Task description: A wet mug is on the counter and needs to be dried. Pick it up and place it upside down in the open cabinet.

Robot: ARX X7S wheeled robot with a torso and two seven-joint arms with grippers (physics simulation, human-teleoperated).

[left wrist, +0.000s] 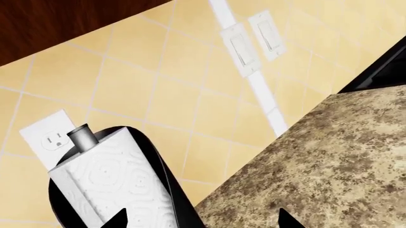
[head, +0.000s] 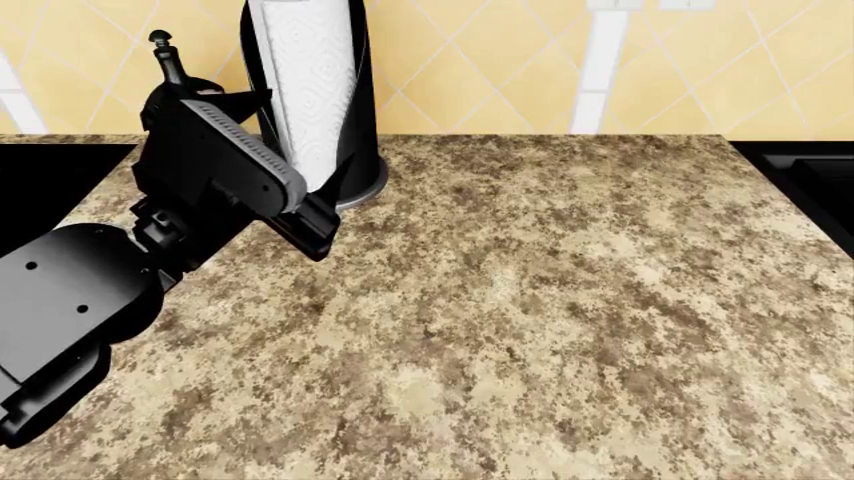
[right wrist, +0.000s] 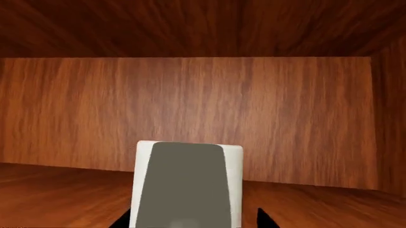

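The white mug (right wrist: 188, 148) fills the lower middle of the right wrist view, close to the camera, inside the open cabinet (right wrist: 190, 104). Its open end faces the camera and its grey inside shows. My right gripper (right wrist: 191, 219) is shut on the mug, a dark fingertip on each side; the mug's lower end is cut off by the frame. My left gripper (left wrist: 203, 221) stands open and empty above the counter (head: 534, 300), beside the paper-towel roll. The head view shows the left gripper (head: 314, 222), but neither the right arm nor the mug.
A tall paper-towel roll (head: 310, 70) in a black holder stands at the counter's back. A black stovetop (head: 54, 175) lies left, another black surface (head: 814, 170) right. On the tiled wall are an outlet (left wrist: 51, 140) and switches (left wrist: 254, 42).
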